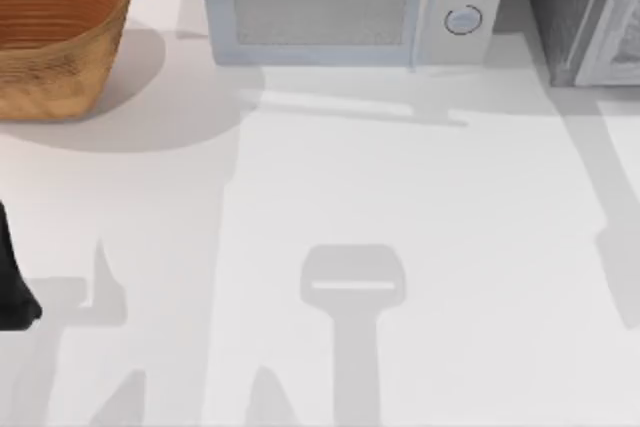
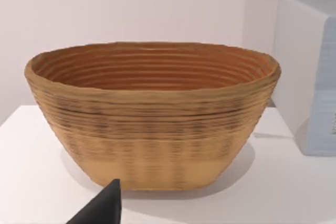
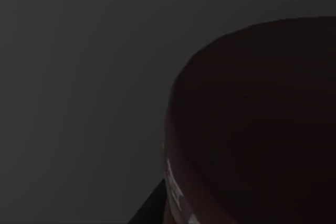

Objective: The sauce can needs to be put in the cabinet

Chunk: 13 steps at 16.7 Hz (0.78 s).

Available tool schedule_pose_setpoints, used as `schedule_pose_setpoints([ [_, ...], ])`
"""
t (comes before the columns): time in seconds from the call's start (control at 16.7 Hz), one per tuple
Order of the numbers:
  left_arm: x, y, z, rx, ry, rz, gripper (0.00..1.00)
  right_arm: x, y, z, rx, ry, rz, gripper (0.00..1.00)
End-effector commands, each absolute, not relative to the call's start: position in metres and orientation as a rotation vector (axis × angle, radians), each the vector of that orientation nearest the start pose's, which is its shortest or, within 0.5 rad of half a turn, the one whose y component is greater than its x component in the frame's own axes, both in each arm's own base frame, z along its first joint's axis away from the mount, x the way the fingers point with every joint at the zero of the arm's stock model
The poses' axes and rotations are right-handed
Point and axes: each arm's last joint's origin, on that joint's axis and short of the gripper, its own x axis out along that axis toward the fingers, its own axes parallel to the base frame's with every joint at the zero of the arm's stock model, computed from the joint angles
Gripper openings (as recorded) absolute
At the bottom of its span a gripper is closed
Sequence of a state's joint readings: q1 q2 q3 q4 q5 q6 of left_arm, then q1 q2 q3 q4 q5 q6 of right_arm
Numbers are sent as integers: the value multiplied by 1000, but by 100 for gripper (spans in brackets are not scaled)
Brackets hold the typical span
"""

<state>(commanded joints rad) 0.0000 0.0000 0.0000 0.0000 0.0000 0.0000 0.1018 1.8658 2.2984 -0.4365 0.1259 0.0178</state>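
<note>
The right wrist view is dark. A big round dark maroon shape (image 3: 257, 124) sits very close to that camera, maybe the sauce can's top, but I cannot tell which way it points or where it is.

The cabinet (image 1: 590, 17) stands at the back right corner of the tabletop (image 1: 400, 177). The pale microwave (image 1: 350, 2) with two round knobs is just beside it, at the back middle. The woven basket (image 1: 55, 32) sits at the back left, mouth up.

The left arm (image 1: 12, 287) is at the left edge. One black fingertip (image 2: 102, 208) of the left hand points at the basket; I cannot tell if that hand is spread or clenched, nor the right one.
</note>
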Motion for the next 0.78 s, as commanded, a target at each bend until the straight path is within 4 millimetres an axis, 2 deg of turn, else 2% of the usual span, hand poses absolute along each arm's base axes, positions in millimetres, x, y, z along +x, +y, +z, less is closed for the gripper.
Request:
schedule_pose_setpoints([
  [0.48, 106, -1, 160, 0, 0, 0, 100, 396, 45, 510, 2, 2, -4, 98],
  [0.78, 106, -1, 160, 0, 0, 0, 100, 396, 45, 510, 2, 2, -4, 100],
])
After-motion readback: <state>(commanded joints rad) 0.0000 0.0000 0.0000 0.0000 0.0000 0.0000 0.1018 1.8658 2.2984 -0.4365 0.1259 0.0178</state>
